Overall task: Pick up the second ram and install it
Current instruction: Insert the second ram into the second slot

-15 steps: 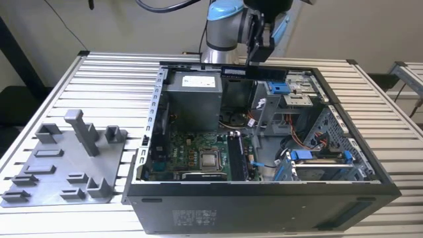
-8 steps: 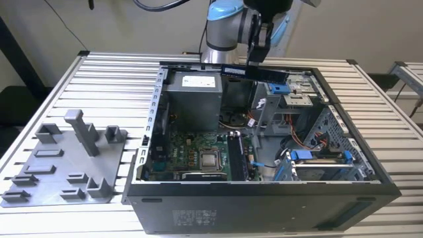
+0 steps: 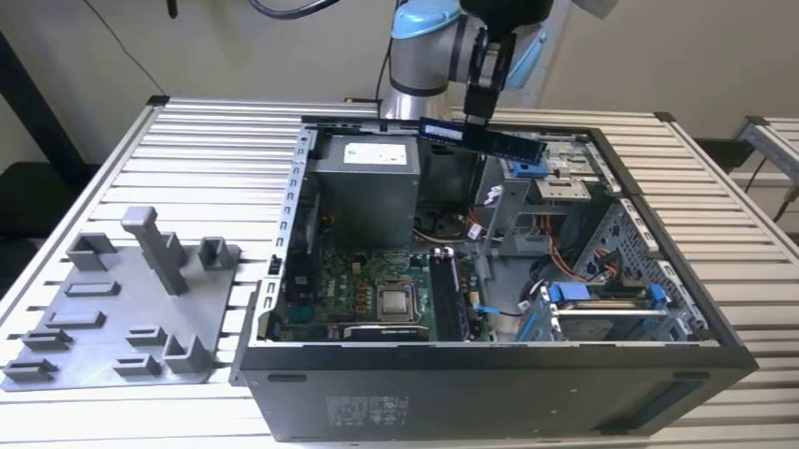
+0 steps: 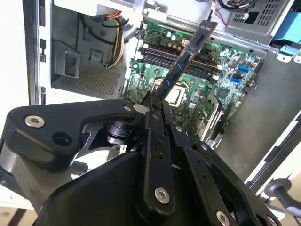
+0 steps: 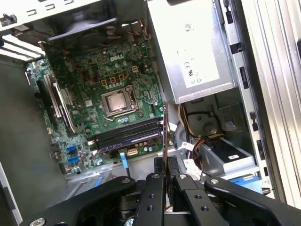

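The second ram [image 3: 481, 137], a thin dark stick with a pale bluish label, hangs slanted above the back of the open computer case [image 3: 500, 360]. My gripper [image 3: 477, 117] is shut on its upper edge. In the second wrist view the ram [image 4: 186, 59] reaches out from the fingers [image 4: 151, 110] over the green motherboard [image 4: 225, 80]. It appears edge-on in the first wrist view as a thin strip [image 5: 164, 132], close to the long memory slots [image 5: 127, 134]. The ram is well above the board and touches nothing else.
A grey plastic fixture [image 3: 125, 309] with upright posts lies on the slatted table at the exterior view's left. Inside the case are a grey power supply [image 3: 362, 187], a bare processor [image 3: 397, 301], cables and a blue-tabbed drive cage [image 3: 600, 304].
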You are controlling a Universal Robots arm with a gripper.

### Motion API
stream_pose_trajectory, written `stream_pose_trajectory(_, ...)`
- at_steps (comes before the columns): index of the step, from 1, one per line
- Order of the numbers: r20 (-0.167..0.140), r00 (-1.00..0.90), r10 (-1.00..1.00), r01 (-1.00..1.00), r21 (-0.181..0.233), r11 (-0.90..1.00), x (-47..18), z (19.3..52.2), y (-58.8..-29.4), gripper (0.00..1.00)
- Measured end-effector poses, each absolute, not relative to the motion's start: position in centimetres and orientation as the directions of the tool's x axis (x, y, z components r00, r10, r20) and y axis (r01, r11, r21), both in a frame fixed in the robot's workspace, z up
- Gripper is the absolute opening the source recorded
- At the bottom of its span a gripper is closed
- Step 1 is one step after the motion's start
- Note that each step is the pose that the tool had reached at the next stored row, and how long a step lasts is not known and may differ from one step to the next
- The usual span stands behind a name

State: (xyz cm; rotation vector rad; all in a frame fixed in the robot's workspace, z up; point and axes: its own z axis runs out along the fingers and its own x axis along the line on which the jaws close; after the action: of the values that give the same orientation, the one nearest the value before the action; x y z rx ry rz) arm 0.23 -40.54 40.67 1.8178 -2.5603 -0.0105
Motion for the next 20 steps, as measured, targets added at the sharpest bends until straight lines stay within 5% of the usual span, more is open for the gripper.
stream_pose_trajectory(20,-0.003,-0.608,-0.794,-0.794,0.006,0.608,0.23,40.60,-40.54,0.14)
